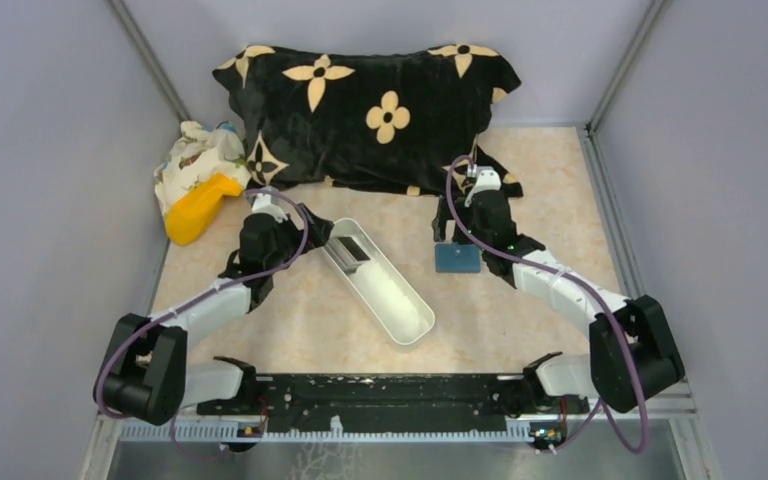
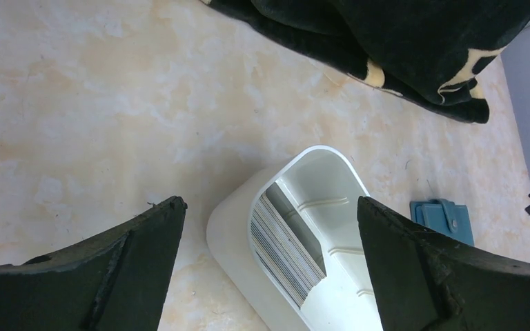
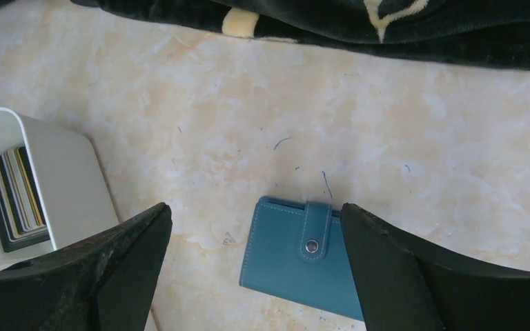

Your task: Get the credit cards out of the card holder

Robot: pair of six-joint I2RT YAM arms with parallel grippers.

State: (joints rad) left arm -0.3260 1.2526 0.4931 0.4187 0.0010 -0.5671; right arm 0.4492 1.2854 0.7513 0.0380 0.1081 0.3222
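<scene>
The blue-teal card holder (image 1: 457, 258) lies closed on the table, its tab snapped shut, as the right wrist view (image 3: 290, 252) shows. A stack of credit cards (image 1: 348, 250) stands on edge in the far end of a long white tray (image 1: 400, 300). The left wrist view shows the cards (image 2: 286, 241) inside the tray (image 2: 231, 227). My left gripper (image 2: 270, 203) is open and empty above that end of the tray. My right gripper (image 3: 255, 210) is open and empty above the holder, one finger over its right edge.
A black pillow with tan flowers (image 1: 370, 110) lies across the back. A yellow object (image 1: 198, 208) and a patterned cloth (image 1: 195, 155) sit at the back left. Grey walls close in both sides. The holder also shows in the left wrist view (image 2: 445, 217).
</scene>
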